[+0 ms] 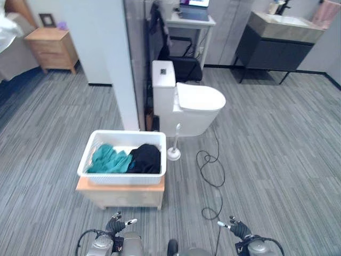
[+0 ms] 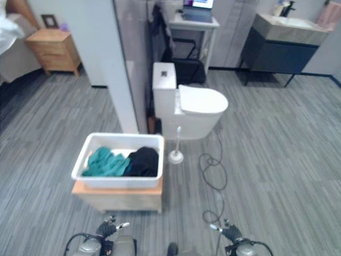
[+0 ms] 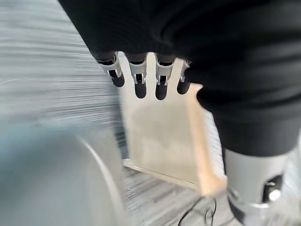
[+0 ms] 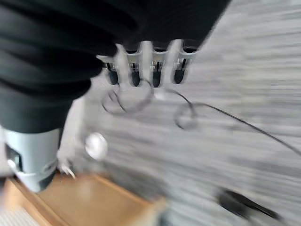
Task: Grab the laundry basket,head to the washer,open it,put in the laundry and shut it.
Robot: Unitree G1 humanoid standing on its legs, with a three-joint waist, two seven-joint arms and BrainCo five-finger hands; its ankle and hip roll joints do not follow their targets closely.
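A white laundry basket (image 1: 121,178) stands on a low wooden stand (image 1: 122,195) just ahead and a little to my left. Teal clothes (image 1: 109,160) lie in its left half and a black garment (image 1: 145,158) in its right half. My left hand (image 1: 118,224) hangs low in front of the stand, short of the basket, fingers (image 3: 139,80) straight and holding nothing. My right hand (image 1: 238,228) hangs over the floor to the right of the stand, its fingers (image 4: 155,70) also straight and empty. Both hands are apart from the basket.
A white toilet (image 1: 186,104) and a toilet brush (image 1: 173,152) stand just behind the basket on the right. A partition wall (image 1: 125,69) rises behind it. Further back are a nightstand (image 1: 52,49), a desk (image 1: 191,24) and a dark vanity (image 1: 277,48). Striped grey floor (image 1: 277,160) spreads right.
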